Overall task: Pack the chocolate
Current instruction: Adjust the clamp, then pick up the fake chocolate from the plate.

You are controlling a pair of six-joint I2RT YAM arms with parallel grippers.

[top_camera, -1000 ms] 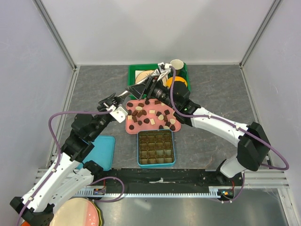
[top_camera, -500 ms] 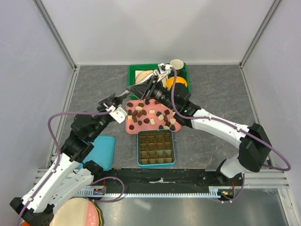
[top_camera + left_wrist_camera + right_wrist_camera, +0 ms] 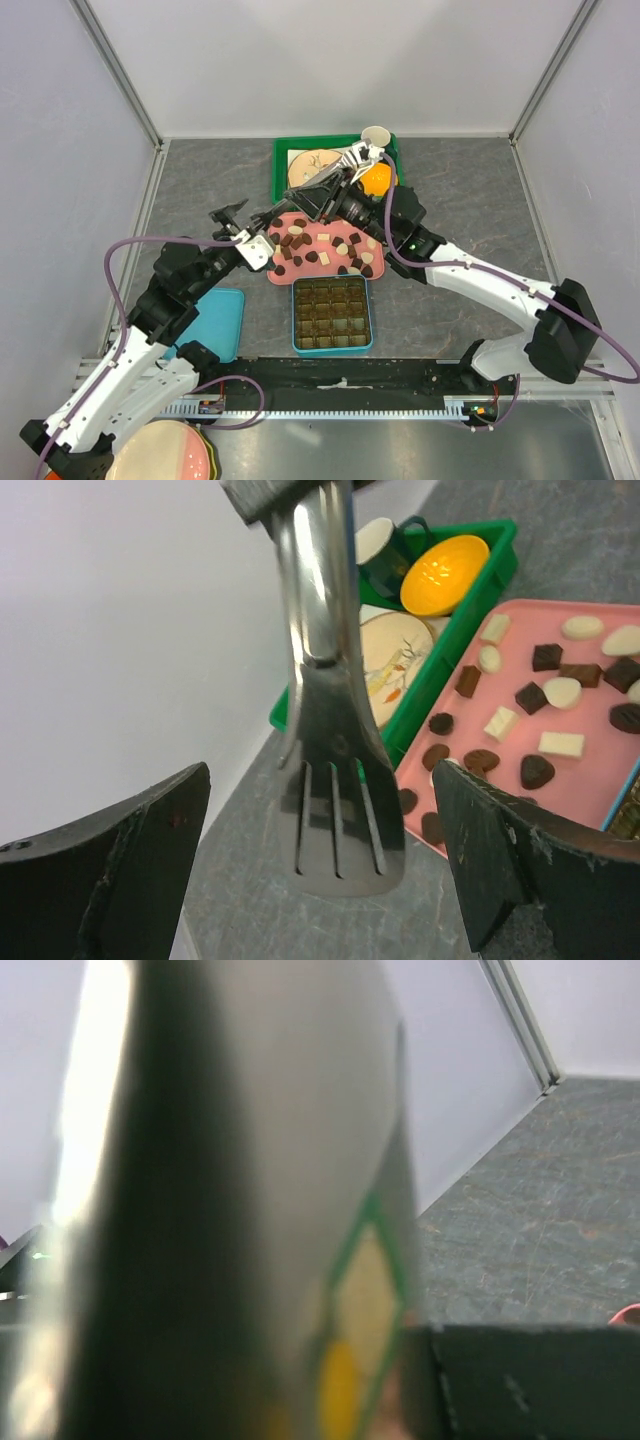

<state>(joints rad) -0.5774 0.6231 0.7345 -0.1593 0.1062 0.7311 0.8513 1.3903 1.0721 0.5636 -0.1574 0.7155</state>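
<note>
The table (image 3: 480,200) is grey and looks like stone, with thin pale scratches on it. White walls stand on three sides of it: a back wall (image 3: 340,60), a left wall (image 3: 50,150) and a right wall (image 3: 600,150). The walls are plain and smooth. A silver bar (image 3: 118,72) goes up each far corner. A silver rail (image 3: 380,408) runs along the near edge. The light is soft and even, and shadows are faint.

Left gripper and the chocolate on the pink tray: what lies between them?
The slotted end of metal tongs, hanging between the left gripper's open fingers, nearer than the chocolate. The left wrist view shows it.
</note>
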